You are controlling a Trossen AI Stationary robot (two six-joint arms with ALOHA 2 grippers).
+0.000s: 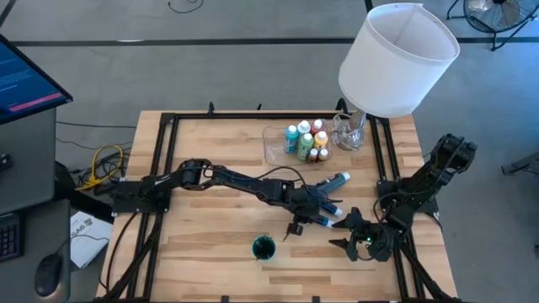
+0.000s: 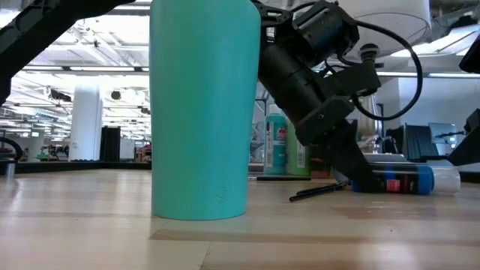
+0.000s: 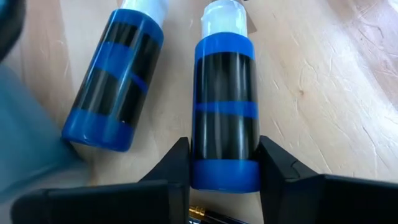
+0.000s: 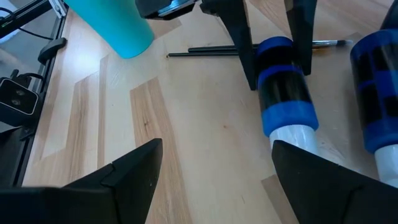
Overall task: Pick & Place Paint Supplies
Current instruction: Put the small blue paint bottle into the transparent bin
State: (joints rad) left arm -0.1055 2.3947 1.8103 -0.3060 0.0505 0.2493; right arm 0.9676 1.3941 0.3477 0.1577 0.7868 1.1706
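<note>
Two bottles (image 3: pixel 226 106) (image 3: pixel 115 78) are blue with black bands and white caps; the cup (image 2: pixel 204 109) is teal, the lampshade (image 1: pixel 397 59) white, the table (image 1: pixel 210 252) pale wood.

Second blue bottle (image 4: pixel 378 106), cut off mid-body.

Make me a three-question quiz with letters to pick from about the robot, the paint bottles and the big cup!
1. Where does the teal cup stand?
A. in the clear tray
B. on the table's near edge
C. under the lampshade

2. How many blue bottles lie loose on the wood?
A. two
B. four
C. none

3. What is the left claw doing?
A. hanging high up
B. straddling a blue bottle
C. gripping a brush

Answers: 1 B, it stands alone near the front; 2 A, the left wrist view shows a pair; 3 B, a finger sits on each side of the bottle.
</note>
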